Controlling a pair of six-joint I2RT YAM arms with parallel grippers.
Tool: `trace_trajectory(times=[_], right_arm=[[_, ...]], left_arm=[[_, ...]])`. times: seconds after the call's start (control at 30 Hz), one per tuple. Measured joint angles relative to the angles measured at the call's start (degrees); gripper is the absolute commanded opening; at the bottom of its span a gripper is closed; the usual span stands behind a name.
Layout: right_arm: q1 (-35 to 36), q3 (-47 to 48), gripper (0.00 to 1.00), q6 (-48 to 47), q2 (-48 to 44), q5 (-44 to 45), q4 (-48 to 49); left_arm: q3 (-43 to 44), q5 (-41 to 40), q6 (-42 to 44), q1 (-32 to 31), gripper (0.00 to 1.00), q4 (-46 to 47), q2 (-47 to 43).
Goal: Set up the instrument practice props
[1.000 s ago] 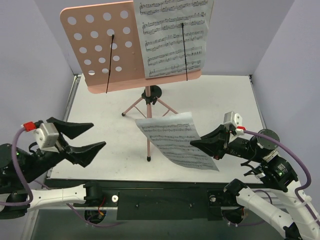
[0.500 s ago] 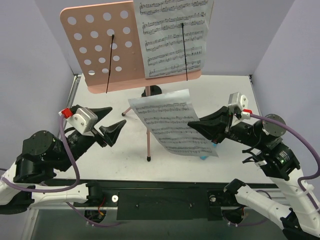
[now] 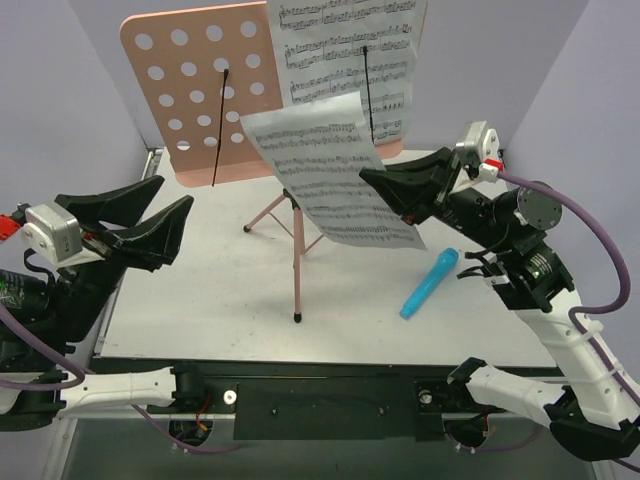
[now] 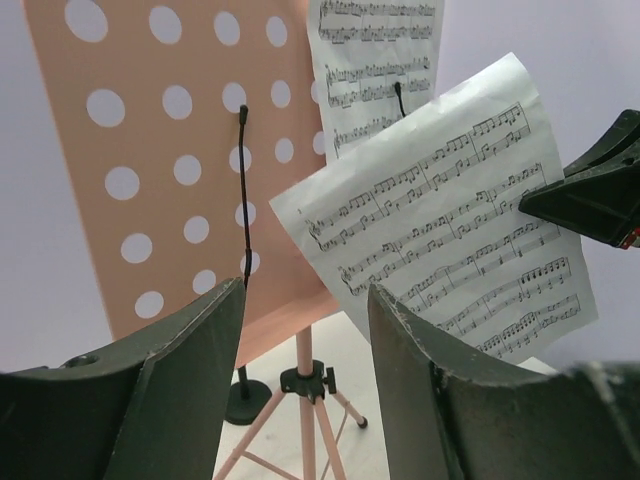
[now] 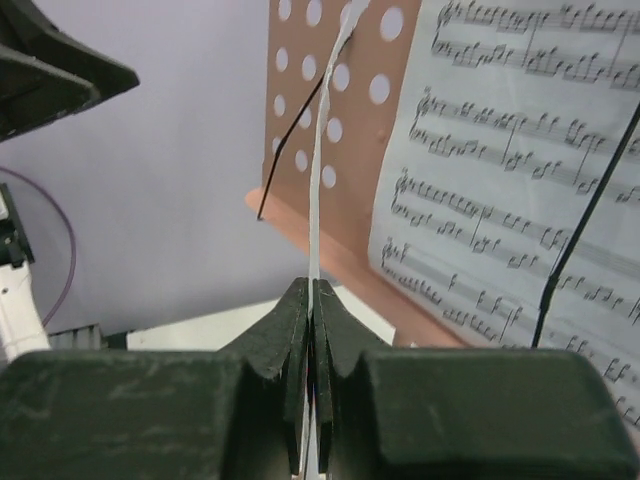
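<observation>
- Lilac walls (image 3: 60,100) close in a white table (image 3: 200,300) on the left, right and far sides; both arms reach in from the near edge.
- At the far side, a pink perforated desk (image 3: 190,100) stands tilted back on its pink tripod (image 3: 296,255); the tripod's legs spread on the table; a black joint (image 4: 305,382) on its post shows in the left wrist view.
- One sheet-music page (image 3: 335,60) rests on the right half of the desk; the right wire page-holder (image 3: 368,95) runs down across it.
- The left wire page-holder (image 3: 220,125) lies against the holes of the desk's left half.
- A second sheet-music page (image 3: 325,170) hangs in the air on the near side of the desk, above the tripod; it is tilted, printed side up; in the top view its far corner overlaps the page on the desk.
- The right gripper (image 3: 366,178) is clamped on the right edge of this second page; the right wrist view shows the paper edge-on, pinched between the closed fingers (image 5: 290,330).
- The left gripper (image 3: 172,200) hovers over the left edge of the table, pointing toward the desk; its jaws stand apart with nothing between them; it is well apart from the hanging page.
- A blue cylinder (image 3: 430,283) lies slanted on the table at the right, below the right gripper.
</observation>
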Motion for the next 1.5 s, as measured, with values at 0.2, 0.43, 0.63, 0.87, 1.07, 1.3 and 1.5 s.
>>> trace_trajectory(times=[0.2,0.43,0.63,0.87,1.07,1.3,1.5], right_arm=[[0.0,6.2,0.00,1.8,6.4,4.0,7.3],[0.0,10.9,0.00,5.1,11.3,4.9,14.5],[0.0,12.0,0.00,6.7,11.9,5.9,18.5],[0.0,12.4,0.00,7.3,12.1,8.4,22.1],[0.0,15.8,0.00,8.8,15.6,9.9,26.1],[0.0,17.1,0.00,9.9,19.6,10.3,27.8],[0.0,17.1,0.00,9.7,20.2,11.2,28.2]], left_arm=[[0.7,-2.2,5.4,0.0,0.63,7.3,3.7],[0.2,-4.3,9.6,0.0,0.64,15.4,8.3],[-1.3,-6.6,13.0,0.0,0.67,23.0,8.9],[-3.0,-8.1,16.2,0.2,0.69,28.8,10.7],[-0.9,-6.8,14.0,5.4,0.70,26.9,13.7],[5.6,6.3,0.5,25.6,0.70,14.6,18.4],[6.7,17.0,-7.9,35.2,0.70,8.9,19.5]])
